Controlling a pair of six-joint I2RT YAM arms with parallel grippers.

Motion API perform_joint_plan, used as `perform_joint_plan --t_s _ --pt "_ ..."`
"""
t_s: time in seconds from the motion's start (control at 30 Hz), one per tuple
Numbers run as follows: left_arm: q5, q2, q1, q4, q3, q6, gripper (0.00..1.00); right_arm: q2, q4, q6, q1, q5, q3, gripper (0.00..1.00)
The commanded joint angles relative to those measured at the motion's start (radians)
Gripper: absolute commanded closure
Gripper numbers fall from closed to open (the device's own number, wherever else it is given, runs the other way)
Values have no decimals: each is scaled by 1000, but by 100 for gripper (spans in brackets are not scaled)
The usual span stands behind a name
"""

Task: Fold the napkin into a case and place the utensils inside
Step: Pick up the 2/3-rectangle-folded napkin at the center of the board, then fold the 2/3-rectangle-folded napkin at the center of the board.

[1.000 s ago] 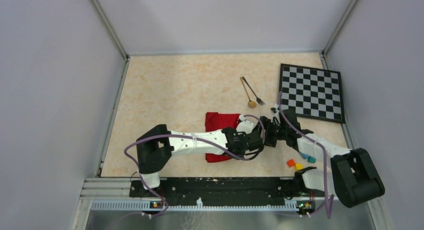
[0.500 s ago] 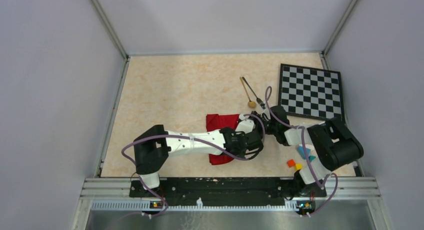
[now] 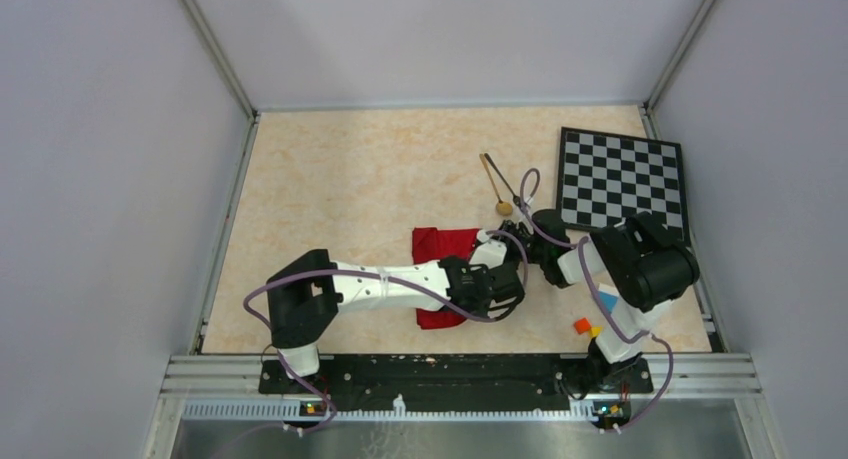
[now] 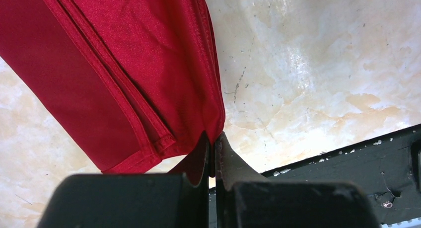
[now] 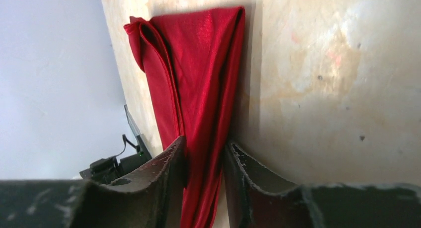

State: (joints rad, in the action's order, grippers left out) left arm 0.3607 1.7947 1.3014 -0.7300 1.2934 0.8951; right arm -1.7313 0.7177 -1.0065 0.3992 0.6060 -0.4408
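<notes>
**A:** Napkin, appearance?

**B:** The napkin [image 3: 445, 242] is a plain deep red with a slight sheen. It is folded into a long narrow packet of several layers. In the left wrist view [image 4: 124, 64] the hemmed edges run as parallel ridges along its length. In the right wrist view [image 5: 198, 64] it stretches away from the camera to a rounded, doubled-over far end.

**A:** Location?

**B:** It lies flat on the tabletop [image 3: 350, 179], about mid-width and toward the near edge. From above the left arm [image 3: 385, 284] hides most of it. Only the far end and a near corner show.

**A:** Left end effector?

**B:** The left end effector [image 4: 214, 146] has its jaws pressed together. A thin fold of red cloth at the packet's near corner is pinched between them.

**A:** Right end effector?

**B:** The right end effector [image 5: 204, 151] has its jaws part-way apart, one on each side of the packet's long edge, and the cloth fills the gap. Whether they press on it cannot be told.

**A:** Utensils?

**B:** The gold spoon [image 3: 493, 182] and the dark fork [image 3: 503, 176] lie on the bare tabletop beyond the napkin, clear of the cloth. Their handles meet at the far end. They sit just left of the checkered board [image 3: 622, 179].
</notes>
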Motion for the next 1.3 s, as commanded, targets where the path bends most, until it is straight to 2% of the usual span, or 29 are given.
perform_joint_plan --t_s 0.0,0.07,0.1,0.13,0.17,0.27,0.3,0.37,0.43,0.53,0.57,0.63,0.7,0.77,1.0,1.27 --pt "0 -59 0 38 -26 -7 100 -31 58 28 4 -43 -41 70" --pt "-12 -63 0 63 -40 -18 100 -37 69 33 3 -43 -50 79" --pt "-23 -64 -2 77 -44 -27 100 -37 66 43 3 -43 -56 85" --pt "-38 -66 -3 89 -46 -35 97 -34 55 59 3 -45 -63 96" --pt "-54 -74 -5 107 -49 -46 85 -31 40 74 3 -46 -70 100" --pt "-146 -154 -39 184 -96 -75 31 -25 -8 132 4 -35 -98 100" --pt "-189 -214 -65 216 -122 -87 23 -23 -38 155 4 -31 -112 100" --pt "-264 -322 -138 295 -194 -105 21 -21 -73 183 5 -21 -133 100" --pt "-381 -436 -265 393 -290 -111 27 -17 -108 206 7 -22 -148 100" --pt "-502 -555 -480 547 -440 -99 55 -9 -167 241 13 -33 -173 100" --pt "-542 -564 -576 578 -468 -105 64 -4 -194 256 17 -41 -184 100" --pt "-623 -537 -696 621 -497 -103 85 3 -244 281 26 -61 -206 100" --pt "-699 -480 -767 700 -503 -102 95 10 -289 301 35 -74 -226 100" --pt "-722 -415 -793 721 -482 -114 100 16 -339 320 44 -93 -250 100" --pt "-718 -192 -827 789 -466 -147 100 58 -492 385 67 -172 -319 100" --pt "-721 -79 -826 889 -535 -128 100 96 -697 441 173 -334 -458 100"
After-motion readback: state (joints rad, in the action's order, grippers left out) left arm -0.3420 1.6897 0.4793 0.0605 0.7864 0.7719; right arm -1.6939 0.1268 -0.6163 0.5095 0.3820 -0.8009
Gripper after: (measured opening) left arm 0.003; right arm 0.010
